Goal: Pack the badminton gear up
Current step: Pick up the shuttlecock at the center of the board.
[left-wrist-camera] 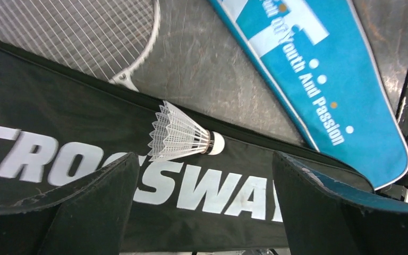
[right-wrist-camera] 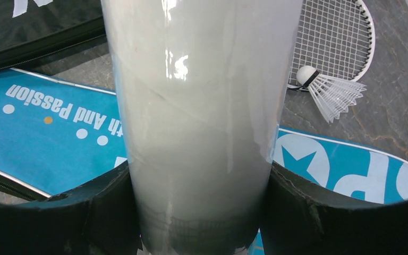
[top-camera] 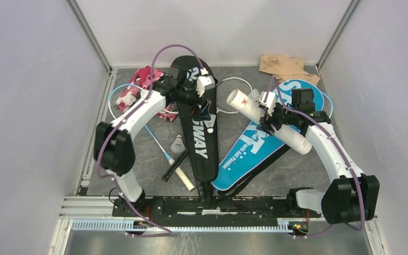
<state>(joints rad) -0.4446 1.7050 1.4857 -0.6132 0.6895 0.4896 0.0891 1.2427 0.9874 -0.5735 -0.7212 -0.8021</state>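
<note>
My left gripper (top-camera: 206, 110) (left-wrist-camera: 204, 159) hangs open over the black "CROSSWAY" cover (top-camera: 199, 133) (left-wrist-camera: 58, 117), with nothing between its fingers. A white feather shuttlecock (top-camera: 209, 126) (left-wrist-camera: 183, 137) lies on that cover just beyond the fingertips. My right gripper (top-camera: 269, 121) (right-wrist-camera: 199, 175) is shut on the white tube (top-camera: 265, 119) (right-wrist-camera: 196, 95), which slants over the blue "SPORT" cover (top-camera: 255, 149) (right-wrist-camera: 48, 138) with its open end pointing far left. Another shuttlecock (right-wrist-camera: 329, 90) lies by a racket head (top-camera: 234, 93) (right-wrist-camera: 332, 37).
A second racket (top-camera: 123, 100) lies at the left, partly over pink camouflage cloth (top-camera: 146, 77). One more shuttlecock (top-camera: 178, 143) sits beside the racket handles (top-camera: 176, 167). A beige cloth (top-camera: 287, 66) lies at the far right corner.
</note>
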